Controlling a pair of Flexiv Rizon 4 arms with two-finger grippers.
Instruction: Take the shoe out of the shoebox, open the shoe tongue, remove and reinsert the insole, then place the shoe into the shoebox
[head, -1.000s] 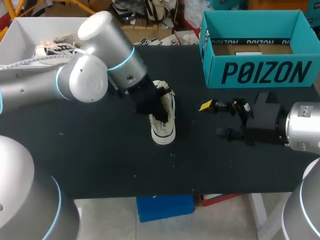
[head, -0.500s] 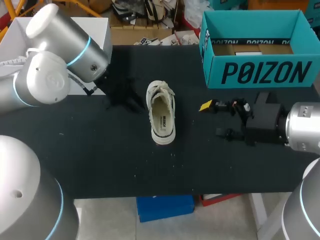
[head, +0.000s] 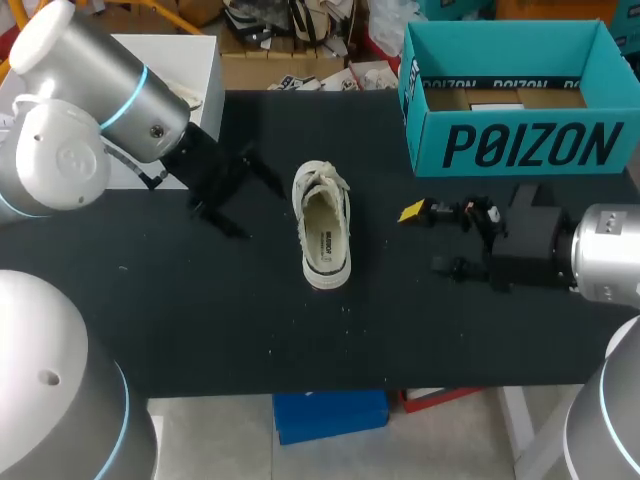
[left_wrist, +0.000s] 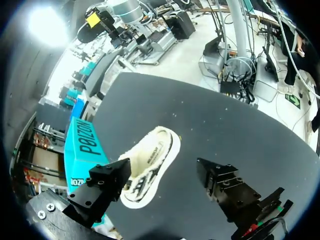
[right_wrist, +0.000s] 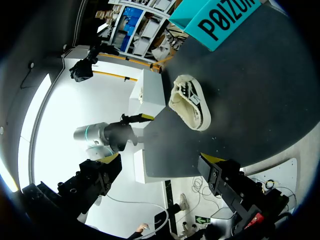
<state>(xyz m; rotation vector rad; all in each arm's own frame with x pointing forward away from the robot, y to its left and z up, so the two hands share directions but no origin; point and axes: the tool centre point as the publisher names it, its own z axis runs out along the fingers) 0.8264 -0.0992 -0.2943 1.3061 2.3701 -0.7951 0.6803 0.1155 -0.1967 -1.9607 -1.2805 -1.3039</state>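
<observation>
My left arm comes in from the far left, wrist angled down and to the right. My left gripper hangs with its fingers spread wide, holding nothing. My right arm lies level from the right. My right gripper points left, fingers apart and also holding nothing.

1. The left gripper hangs over the black table, and its 2 dark fingers are wide apart.
2. The cream shoe lies on the table just ahead of the jaws, opening upward. Its laced end is nearest to them, and it is closer to 1 finger.
3. The teal shoebox stands beyond that same finger, apart from the shoe.
</observation>
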